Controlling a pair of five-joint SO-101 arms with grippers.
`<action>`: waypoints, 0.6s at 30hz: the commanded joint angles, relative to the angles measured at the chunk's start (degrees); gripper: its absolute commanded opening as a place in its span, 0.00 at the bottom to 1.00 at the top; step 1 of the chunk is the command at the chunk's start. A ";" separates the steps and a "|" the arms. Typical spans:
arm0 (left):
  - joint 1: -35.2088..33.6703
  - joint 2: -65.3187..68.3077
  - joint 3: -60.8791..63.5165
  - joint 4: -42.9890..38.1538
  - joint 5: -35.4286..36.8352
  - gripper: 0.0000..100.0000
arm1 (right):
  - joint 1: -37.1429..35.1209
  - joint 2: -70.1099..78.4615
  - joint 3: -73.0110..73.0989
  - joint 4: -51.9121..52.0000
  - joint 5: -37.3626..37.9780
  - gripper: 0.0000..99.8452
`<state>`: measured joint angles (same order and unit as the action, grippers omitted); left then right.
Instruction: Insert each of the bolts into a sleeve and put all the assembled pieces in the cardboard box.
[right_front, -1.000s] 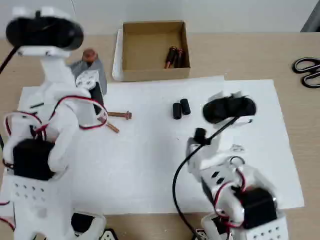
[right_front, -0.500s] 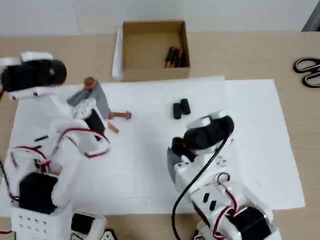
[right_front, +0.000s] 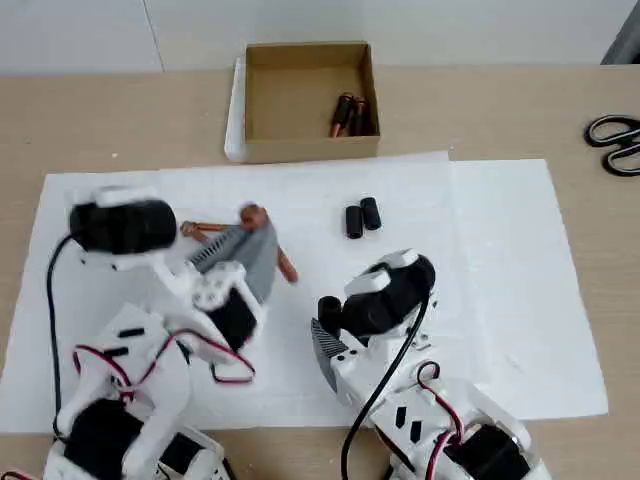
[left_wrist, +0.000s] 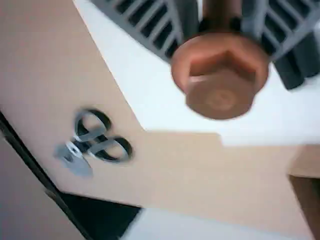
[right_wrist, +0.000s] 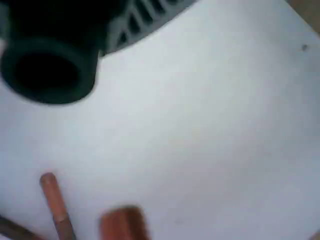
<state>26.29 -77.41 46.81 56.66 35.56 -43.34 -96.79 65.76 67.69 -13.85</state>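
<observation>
Left gripper: jaws clenched on one bolt, its copper hex head sticking out past the tips, over the white sheet.

Two more bolts lie on the sheet. One loose bolt is just beside the left gripper, and another loose bolt is there beside it too. Bolts outside the box: three.

Right gripper: jaws grasping one black sleeve, open bore facing outward, over the sheet.

Two loose sleeves lie side by side between the grippers and the cardboard box. Sleeves outside the box: three.

Assembled pieces sit bunched in one box corner; at least two, exact count unclear.

One pair of scissors lies on the bare worktop, well apart.
</observation>
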 joint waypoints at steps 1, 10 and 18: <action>2.64 -3.16 1.19 -0.26 -1.41 0.01 | -0.40 -3.65 0.35 -1.36 3.34 0.00; 2.99 -4.22 4.35 -0.53 -2.99 0.01 | -0.40 -6.73 0.44 1.71 3.52 0.00; 5.63 -4.48 3.91 -3.08 -2.99 0.01 | -0.48 -6.81 2.55 1.54 3.52 0.00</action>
<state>30.33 -81.19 51.47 56.31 33.01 -43.52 -103.03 68.13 69.54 -10.95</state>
